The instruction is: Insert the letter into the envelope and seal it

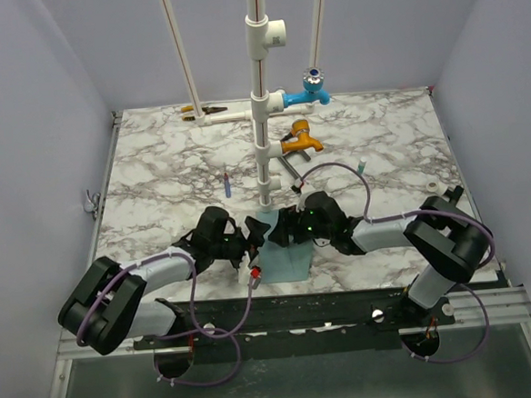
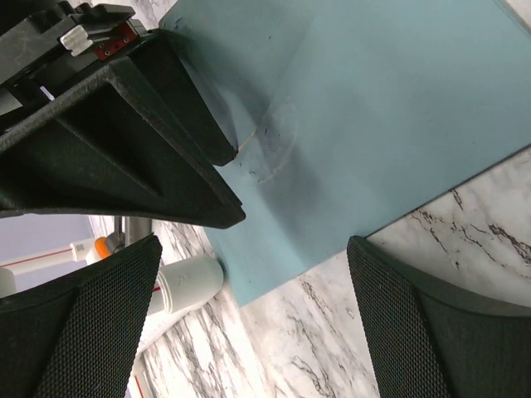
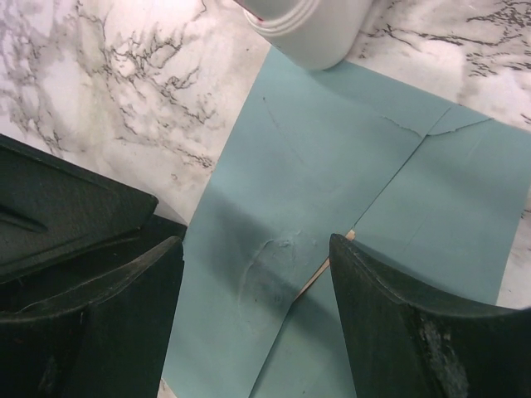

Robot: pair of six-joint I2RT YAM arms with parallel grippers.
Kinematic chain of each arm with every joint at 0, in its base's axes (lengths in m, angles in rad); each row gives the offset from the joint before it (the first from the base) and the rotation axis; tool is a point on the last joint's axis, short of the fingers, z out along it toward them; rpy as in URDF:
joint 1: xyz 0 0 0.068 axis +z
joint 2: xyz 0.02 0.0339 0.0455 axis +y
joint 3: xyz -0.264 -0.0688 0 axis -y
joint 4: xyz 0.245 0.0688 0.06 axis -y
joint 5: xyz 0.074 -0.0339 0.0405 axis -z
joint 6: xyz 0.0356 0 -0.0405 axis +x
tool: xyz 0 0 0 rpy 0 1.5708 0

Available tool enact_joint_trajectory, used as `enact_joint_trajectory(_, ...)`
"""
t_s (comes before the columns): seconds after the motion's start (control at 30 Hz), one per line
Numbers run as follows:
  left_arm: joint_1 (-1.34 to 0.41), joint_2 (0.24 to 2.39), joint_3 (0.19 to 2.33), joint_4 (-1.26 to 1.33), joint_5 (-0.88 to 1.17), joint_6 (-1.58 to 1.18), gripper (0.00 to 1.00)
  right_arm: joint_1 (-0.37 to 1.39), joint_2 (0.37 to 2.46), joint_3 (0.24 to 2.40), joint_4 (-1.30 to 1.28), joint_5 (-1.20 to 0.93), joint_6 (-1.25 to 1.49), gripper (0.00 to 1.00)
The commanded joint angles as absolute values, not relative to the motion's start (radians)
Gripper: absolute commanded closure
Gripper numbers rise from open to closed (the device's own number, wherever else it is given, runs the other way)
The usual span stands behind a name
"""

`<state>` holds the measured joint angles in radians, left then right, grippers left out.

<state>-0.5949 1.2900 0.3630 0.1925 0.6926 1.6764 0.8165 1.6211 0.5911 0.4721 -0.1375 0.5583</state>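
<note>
**A:** Where's the risk?

**B:** At the flap. The envelope (image 3: pixel 332 166) lies flat on the marble table (image 3: pixel 108 99), with its far corner touching the foot of the white post (image 3: pixel 311 29). A thin tan strip of the letter (image 3: pixel 328 267) shows along the flap's edge. If that strip is caught under the seam, I doubt the flap will stick down cleanly.

**A:** And the pincers?

**B:** Both are spread open and grip nothing. The right pincer (image 3: pixel 257 315) hangs over the wrinkled middle of the flap, and the left pincer (image 2: pixel 249 332) is over the left edge, just beside it. (The paper is already puckered there.) A sideways press could slide the envelope on the smooth stone or crease it more. The two pincers are also close enough to knock each other.

**A:** So the letter is inside?

**B:** Most of it seems to be, since only that strip shows. How it sits inside is hidden.
</note>
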Motion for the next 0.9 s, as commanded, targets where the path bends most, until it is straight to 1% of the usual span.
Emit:
enact_joint_trajectory(0.0,-0.584,1.32,0.396,0.168,0.755,1.694,0.07,0.821,1.667,0.579,0.545,-0.205,0.591,0.26)
enact_joint_trajectory(0.2,-0.587,1.319,0.382,0.181,0.793,1.712,0.07,0.821,1.621,0.574,0.51,-0.182,0.575,0.26)
enact_joint_trajectory(0.33,-0.62,1.286,0.347,0.187,0.798,1.714,0.07,0.821,1.569,0.622,0.379,-0.146,0.527,0.26)
enact_joint_trajectory(0.47,-0.632,1.249,0.308,0.187,0.783,1.713,0.07,0.826,1.46,0.661,0.236,-0.111,0.457,0.26)
enact_joint_trajectory(0.63,-0.641,1.207,0.277,0.188,0.776,1.69,0.08,0.825,1.327,0.664,0.101,-0.085,0.449,0.24)
enact_joint_trajectory(0.73,-0.655,1.181,0.275,0.19,0.756,1.655,0.07,0.824,1.295,0.705,-0.049,-0.009,0.455,0.23)
enact_joint_trajectory(0.8,-0.662,1.158,0.279,0.19,0.737,1.611,0.07,0.822,1.292,0.745,-0.18,0.107,0.445,0.23)
enact_joint_trajectory(0.87,-0.665,1.129,0.28,0.19,0.718,1.554,0.07,0.818,1.275,0.77,-0.272,0.176,0.447,0.21)
